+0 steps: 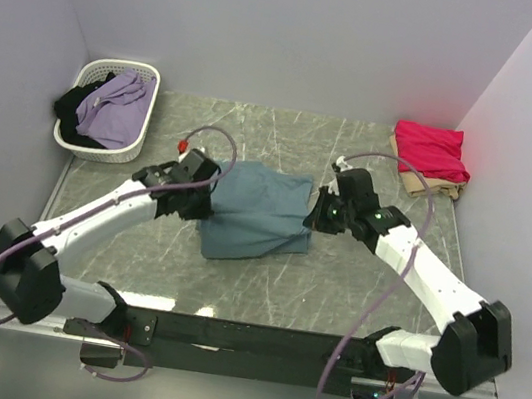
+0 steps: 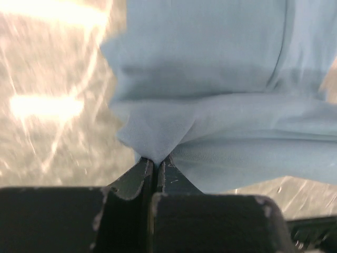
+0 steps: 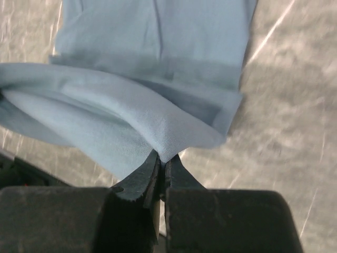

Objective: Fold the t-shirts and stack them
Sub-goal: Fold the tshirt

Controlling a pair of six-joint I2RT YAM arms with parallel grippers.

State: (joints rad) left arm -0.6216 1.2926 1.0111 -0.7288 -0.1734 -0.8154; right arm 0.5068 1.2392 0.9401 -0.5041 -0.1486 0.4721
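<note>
1. At the near edge of the grey marbled worktop (image 1: 332, 291), the two arms reach forward and inward from their bases.
2. The left pincer (image 2: 156, 161) is clamped tight on the left edge of the teal shirt (image 1: 259, 214). Its wrist view shows a small peak of cloth pinched between the tips.
3. The right pincer (image 3: 162, 158) is nipped just as tight on the shirt's right edge, with a folded corner of fabric caught in its tips.
4. The teal shirt lies about mid-worktop between the two pincers. It looks doubled over, with a layered edge showing in both wrist views, and its near part sags toward the arms.
5. Farther back on the left, a white basket (image 1: 92, 150) sits against the wall. It holds a purple cloth (image 1: 113, 110) and a black cloth (image 1: 69, 113), the black one spilling over its left rim.
6. In the far right corner, well apart from the teal one, a folded pink shirt (image 1: 431, 150) rests on top of a beige shirt (image 1: 420, 186). The beige shows only along the near edge.
</note>
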